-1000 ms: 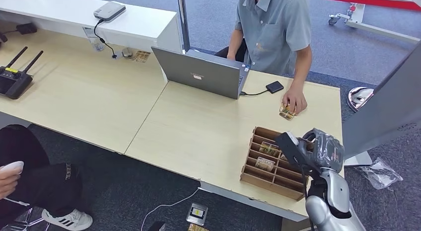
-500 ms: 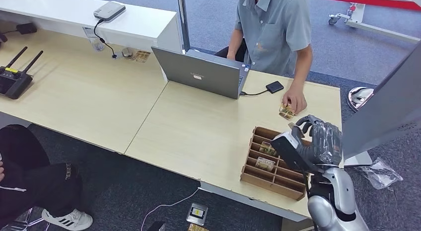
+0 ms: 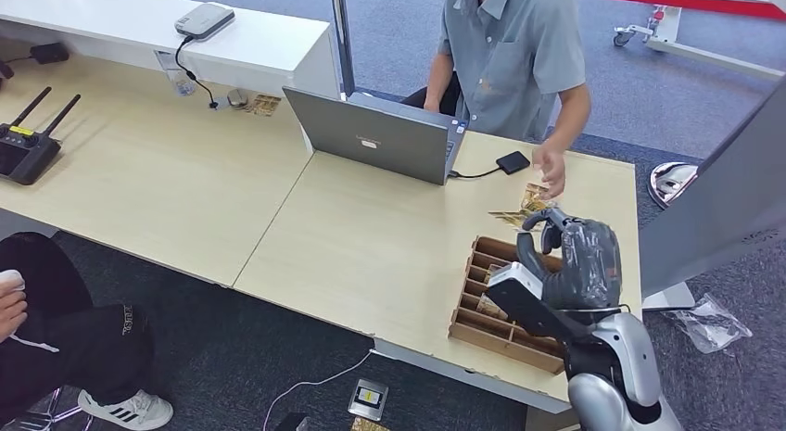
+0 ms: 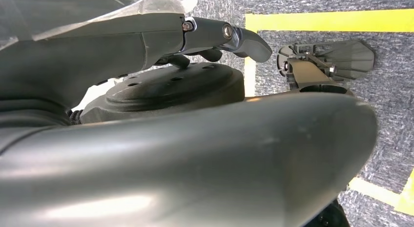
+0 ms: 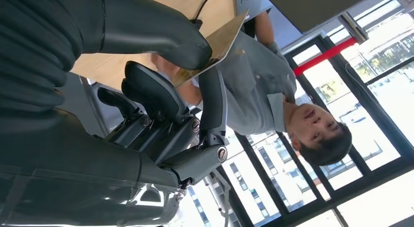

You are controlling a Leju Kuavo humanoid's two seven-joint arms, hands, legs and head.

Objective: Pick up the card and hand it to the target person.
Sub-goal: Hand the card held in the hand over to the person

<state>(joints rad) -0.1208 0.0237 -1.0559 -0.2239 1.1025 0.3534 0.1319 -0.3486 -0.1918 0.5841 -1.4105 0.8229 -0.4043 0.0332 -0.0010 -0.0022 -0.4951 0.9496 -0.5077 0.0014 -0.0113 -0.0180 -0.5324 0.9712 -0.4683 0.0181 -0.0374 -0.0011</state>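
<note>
Your card (image 5: 222, 41) is pinched between the thumb and a finger of the right hand (image 3: 576, 255), raised above the wooden divider box (image 3: 500, 331) toward the person's hand (image 3: 553, 164). Your left hand (image 4: 146, 31) hangs over carpet, its grip unclear.

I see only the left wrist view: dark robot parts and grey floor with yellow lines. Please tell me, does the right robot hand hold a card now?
Observer: Yes. The right robot hand pinches a gold card between thumb and a finger.
Operator: Where is it, relative to the table?
Observer: It is raised above the wooden divider box at the table edge.
Operator: Is a person near?
Observer: Yes. The person's hand hangs just beyond the card.
</note>
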